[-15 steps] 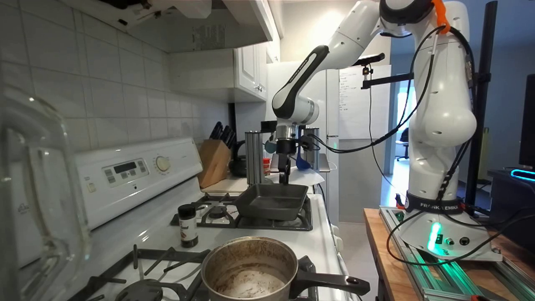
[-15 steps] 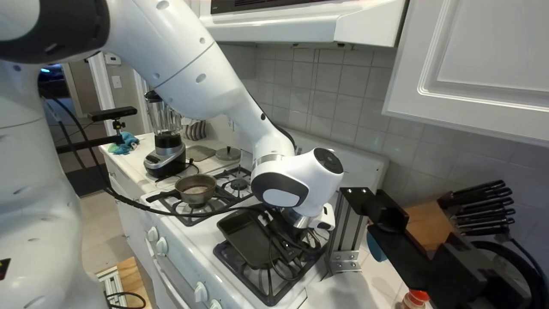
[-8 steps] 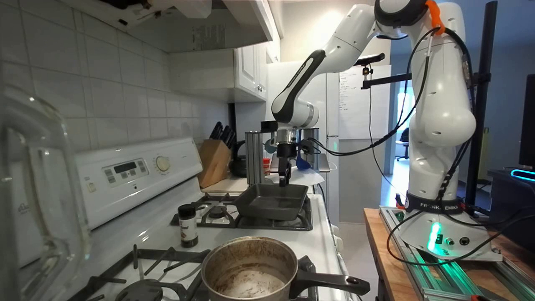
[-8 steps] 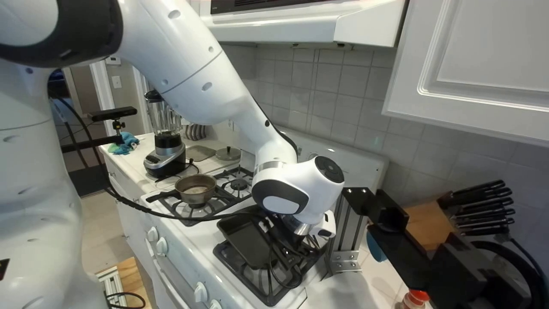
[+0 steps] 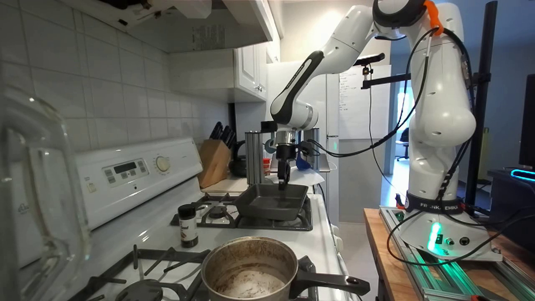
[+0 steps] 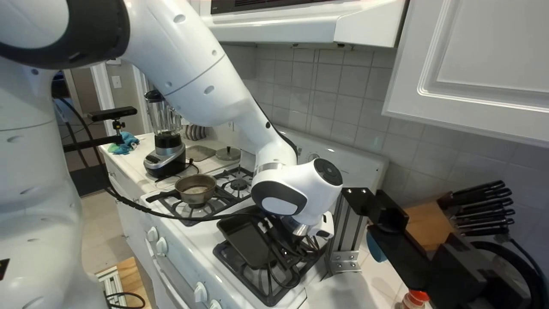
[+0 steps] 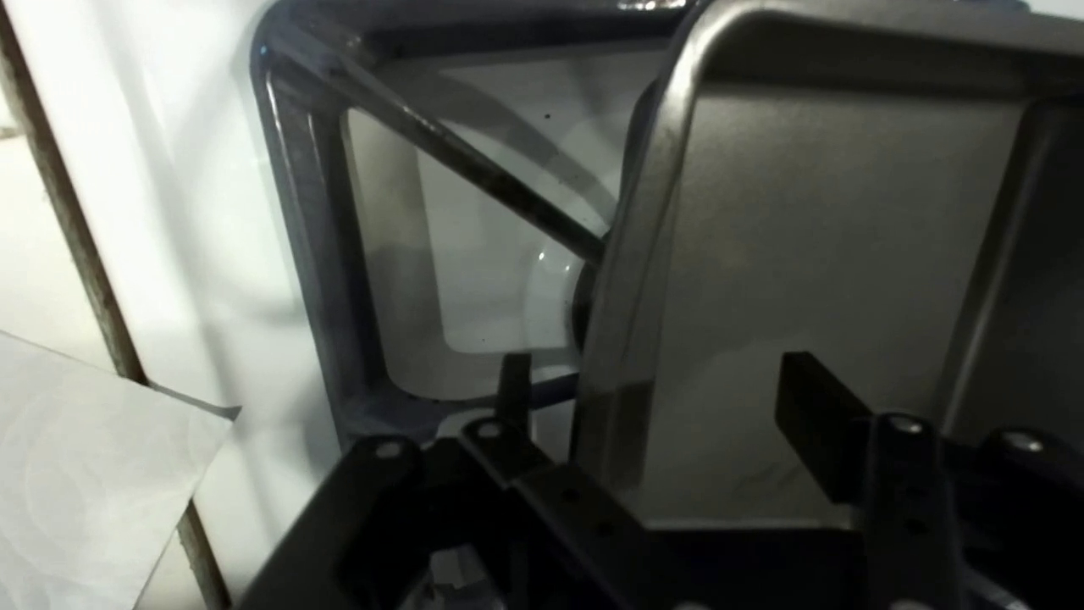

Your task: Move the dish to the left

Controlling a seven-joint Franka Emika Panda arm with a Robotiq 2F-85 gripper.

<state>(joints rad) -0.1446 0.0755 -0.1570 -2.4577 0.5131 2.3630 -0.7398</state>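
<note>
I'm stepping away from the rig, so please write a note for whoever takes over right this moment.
The gripper is open, holding nothing; in the wrist view its jaws stand apart, seemingly either side of one wall of the dish.
The dish sits on a burner grate.
Done: lined up at the dish; no grasp yet.
To do: probably close on that wall, shift the dish left, release; mind the pot, which may lie that way.
</note>
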